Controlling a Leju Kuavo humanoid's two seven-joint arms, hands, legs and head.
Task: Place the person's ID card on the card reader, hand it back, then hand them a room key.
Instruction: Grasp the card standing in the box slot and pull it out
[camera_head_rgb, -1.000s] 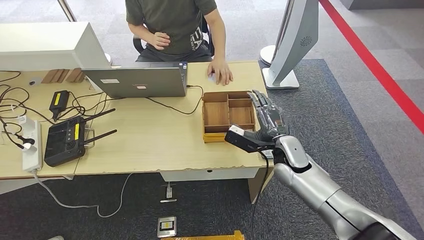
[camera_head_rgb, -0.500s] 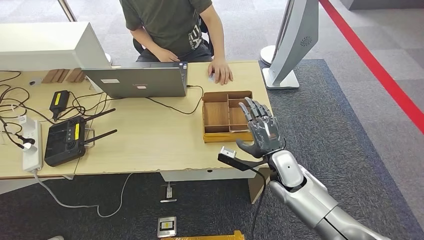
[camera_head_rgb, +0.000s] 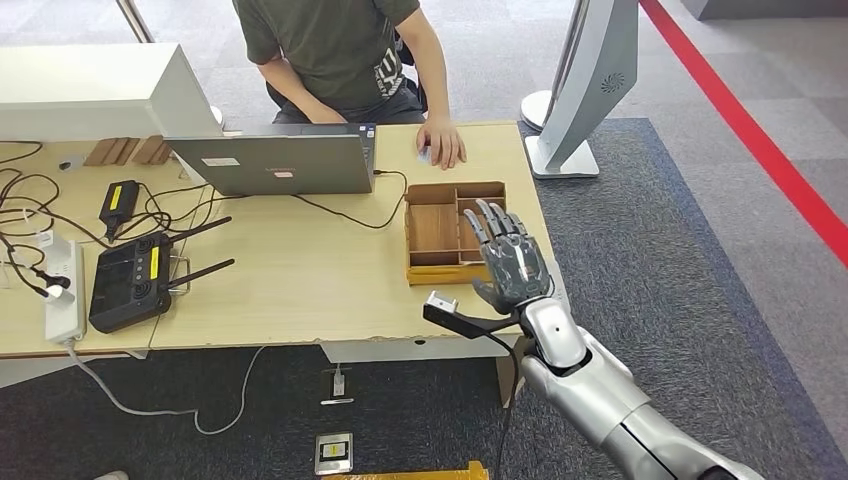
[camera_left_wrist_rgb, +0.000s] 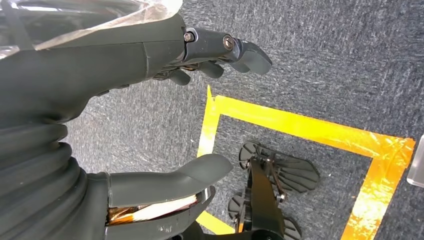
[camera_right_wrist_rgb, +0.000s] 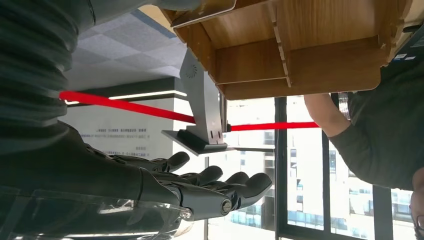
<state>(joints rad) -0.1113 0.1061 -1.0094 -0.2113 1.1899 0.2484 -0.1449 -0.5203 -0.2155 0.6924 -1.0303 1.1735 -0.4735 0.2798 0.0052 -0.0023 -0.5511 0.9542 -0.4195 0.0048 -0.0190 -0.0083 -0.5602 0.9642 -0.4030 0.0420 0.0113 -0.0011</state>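
My right hand hovers open, fingers spread and pointing away from me, over the near right corner of the wooden compartment tray. It holds nothing. In the right wrist view the same fingers lie stretched out beside the tray. A person sits at the table's far side with one hand flat on the tabletop; something small and pale lies by its fingers, too small to identify. My left hand hangs over the carpet, thumb and fingers apart, empty.
A laptop stands at the far middle of the table. A black device with antennas, a power strip and tangled cables occupy the left. A grey monitor stand rises beyond the right end. Yellow tape marks the floor.
My right hand has drawn back toward me and slightly left, from beside the tray's right side to its near corner. The person's other hand has dropped from the chest behind the laptop.
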